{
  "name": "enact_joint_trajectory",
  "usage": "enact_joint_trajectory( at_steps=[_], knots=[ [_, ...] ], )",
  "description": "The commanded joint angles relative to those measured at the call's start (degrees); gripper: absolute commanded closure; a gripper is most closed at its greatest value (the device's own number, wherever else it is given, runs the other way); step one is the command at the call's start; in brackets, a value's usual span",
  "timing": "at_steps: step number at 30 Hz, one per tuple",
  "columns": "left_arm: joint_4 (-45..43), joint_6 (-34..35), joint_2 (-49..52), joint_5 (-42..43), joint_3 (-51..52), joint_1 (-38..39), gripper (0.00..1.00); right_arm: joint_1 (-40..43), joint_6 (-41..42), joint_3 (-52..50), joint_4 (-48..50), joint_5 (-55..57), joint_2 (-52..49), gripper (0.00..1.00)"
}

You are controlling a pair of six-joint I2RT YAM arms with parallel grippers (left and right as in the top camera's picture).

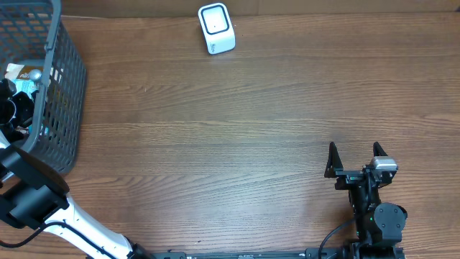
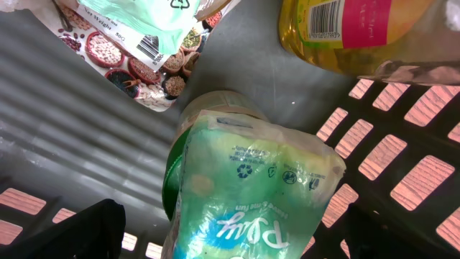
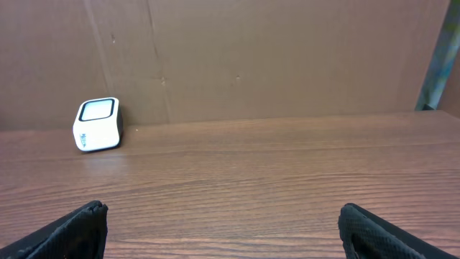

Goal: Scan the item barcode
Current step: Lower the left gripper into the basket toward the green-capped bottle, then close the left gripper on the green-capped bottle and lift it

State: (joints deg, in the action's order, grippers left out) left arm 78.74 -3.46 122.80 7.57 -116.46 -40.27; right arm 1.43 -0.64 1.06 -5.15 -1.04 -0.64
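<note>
A green snack bag (image 2: 251, 180) printed "Play" lies in the grey mesh basket (image 1: 66, 86) at the table's left edge. My left gripper (image 2: 233, 241) reaches down into the basket (image 2: 402, 169) and stands open. One dark finger is on each side of the bag, with a gap to it on both sides. In the overhead view the left gripper (image 1: 13, 108) is half hidden by the basket rim. The white barcode scanner (image 1: 216, 29) stands at the table's far edge. My right gripper (image 1: 354, 151) rests open and empty near the front right, facing the scanner (image 3: 97, 124).
Beside the bag in the basket lie a yellow bottle (image 2: 345, 29) with a barcode label and a packet (image 2: 136, 65) printed with beans. A brown cardboard wall (image 3: 273, 57) backs the wooden table (image 1: 237, 144).
</note>
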Motion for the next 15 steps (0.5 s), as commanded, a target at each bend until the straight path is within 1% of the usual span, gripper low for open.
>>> enact_joint_trajectory(
  at_steps=[1, 15],
  knots=[
    [0.2, -1.3, 0.7, 1.1, 0.7, -0.2, 0.00, 0.2, 0.2, -0.6, 0.3, 0.6, 0.5, 0.00],
    [-5.0, -1.3, 0.7, 1.1, 7.4, -0.2, 0.00, 0.2, 0.2, -0.6, 0.3, 0.5, 0.5, 0.00]
  ],
)
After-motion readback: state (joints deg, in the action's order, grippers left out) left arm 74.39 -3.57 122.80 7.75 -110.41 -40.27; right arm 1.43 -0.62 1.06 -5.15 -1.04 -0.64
